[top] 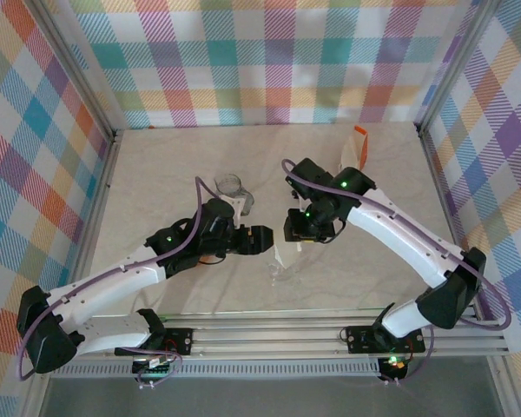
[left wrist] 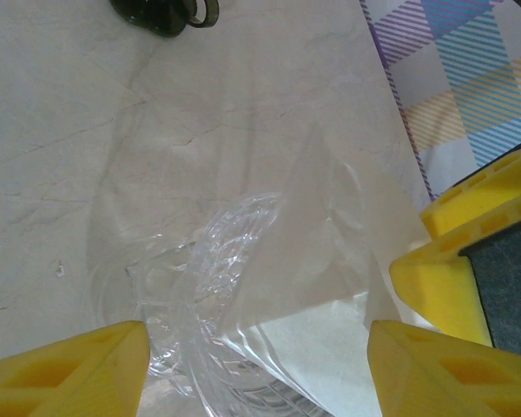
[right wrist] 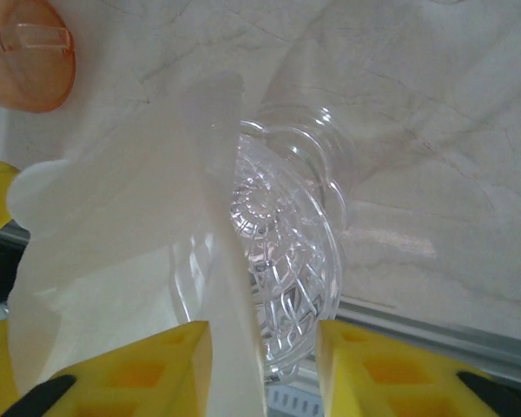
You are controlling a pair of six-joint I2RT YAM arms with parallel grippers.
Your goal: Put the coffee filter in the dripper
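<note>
The clear plastic dripper (left wrist: 200, 287) leans on the table between the two grippers, with the white paper coffee filter (left wrist: 330, 261) partly inside its cone. My left gripper (left wrist: 259, 347) is open, its yellow fingers (left wrist: 78, 369) spread either side of the dripper. My right gripper (right wrist: 265, 347) is open too. The filter (right wrist: 113, 217) has a folded edge running down beside the right gripper's left finger (right wrist: 139, 373), and the dripper's ribbed base (right wrist: 286, 261) lies just beyond. From above, the left gripper (top: 262, 240) and right gripper (top: 297, 236) meet over the filter (top: 286, 254).
A clear glass (top: 232, 187) stands behind the left gripper. An orange and white item (top: 358, 143) lies at the back right, and an orange round piece (right wrist: 35, 52) shows in the right wrist view. A dark rounded object (left wrist: 165, 13) sits on the table farther off. Plaid walls (top: 35, 174) enclose the table.
</note>
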